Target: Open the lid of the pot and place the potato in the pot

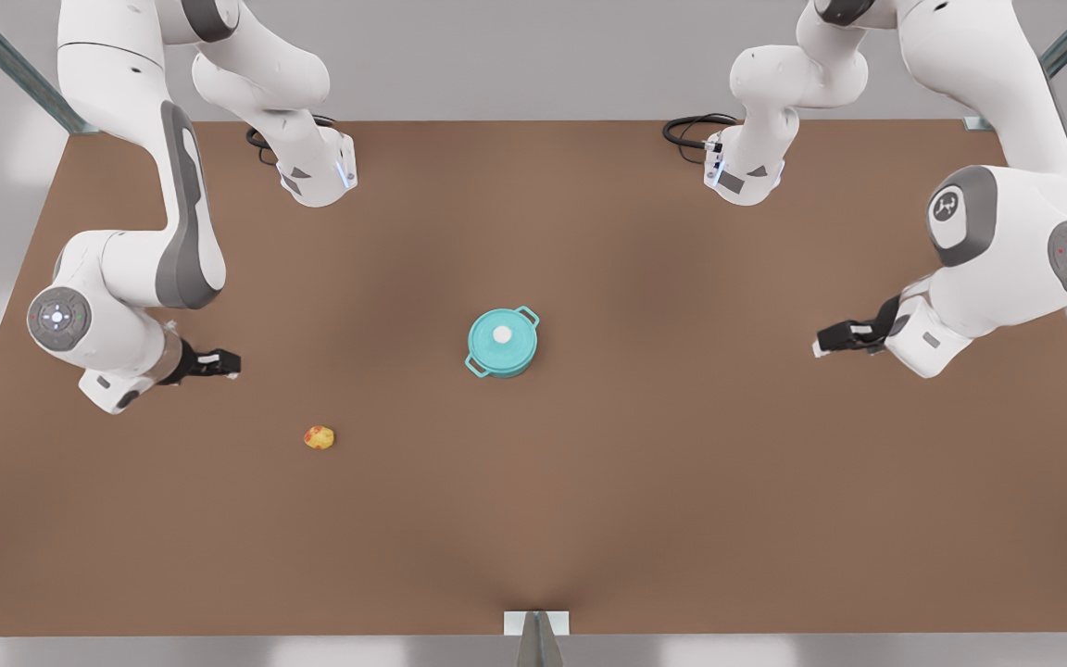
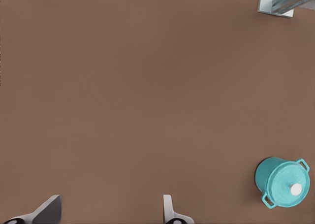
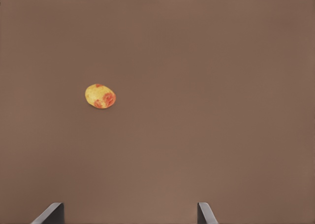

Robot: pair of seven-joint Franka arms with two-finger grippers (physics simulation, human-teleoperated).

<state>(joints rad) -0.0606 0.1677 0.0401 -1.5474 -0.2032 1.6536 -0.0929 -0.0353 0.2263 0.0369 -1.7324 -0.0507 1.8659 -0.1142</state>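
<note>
The small teal pot (image 1: 513, 364) stands near the table's middle with the pot lid (image 1: 495, 345) closed on it, white knob up. The left wrist view shows the pot (image 2: 262, 175) and the pot lid (image 2: 285, 192) off to one side. The yellow-orange potato (image 1: 319, 436) lies on the table toward the front view's left, and it also appears in the right wrist view as the potato (image 3: 100, 96). My right gripper (image 1: 235, 363) hovers open at the front view's left, a short way from the potato. My left gripper (image 1: 817, 348) hangs open at the front view's right, far from the pot. Fingers of the left gripper (image 2: 108, 218) and right gripper (image 3: 129, 216) stand wide apart.
The brown table (image 1: 682, 482) carries only the pot and potato. Metal frame posts stand at the corners, and a bracket (image 1: 536, 622) sits at the middle of the near edge. Cables (image 1: 691, 130) lie by the arm bases at the far edge.
</note>
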